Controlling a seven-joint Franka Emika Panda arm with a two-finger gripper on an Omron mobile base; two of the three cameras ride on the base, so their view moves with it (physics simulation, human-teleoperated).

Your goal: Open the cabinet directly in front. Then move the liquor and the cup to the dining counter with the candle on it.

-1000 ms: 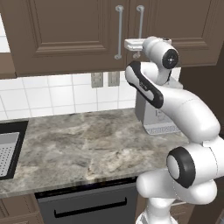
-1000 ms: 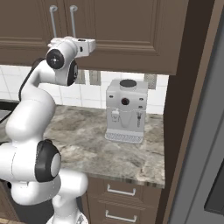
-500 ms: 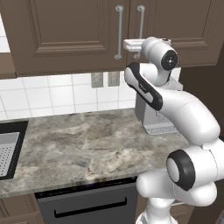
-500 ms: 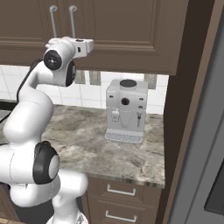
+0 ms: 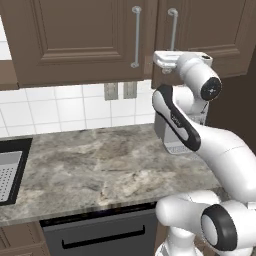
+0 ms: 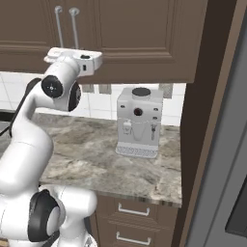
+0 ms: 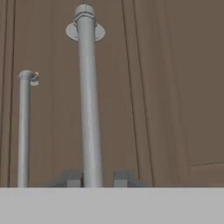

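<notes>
So the arm is reaching straight up to the cabinet [image 5: 90,40], the dark brown wall one with two raised-panel doors, the left door closed and the right one starting to swing open. The gripper [image 7: 99,178] is right at the lower end of the right-hand door's handle [image 7: 87,100], a long vertical silver bar, and in the hand view the two dark fingertips [image 7: 70,178] sit one on each side of that bar, pressed in close, so I'd call it clamped on the handle. The left door's handle [image 7: 24,127] runs parallel just beside it, a little apart. From the left base view the white hand sits against the bottom edge of the right door, directly under its bar, with the other door's bar just to the left of it. Below the cabinet there's white tile backsplash with a pair of outlets [image 5: 120,90], and under that a grey-brown marbled counter [image 5: 95,165]. A white coffee machine [image 6: 139,121] stands on that counter, below the cabinet and off to the right of the handles. At the counter's far left, well away from the cabinet handles, a sink [image 5: 9,167] is set into the stone. A dark dishwasher front [image 5: 100,235] sits under the counter edge.
</notes>
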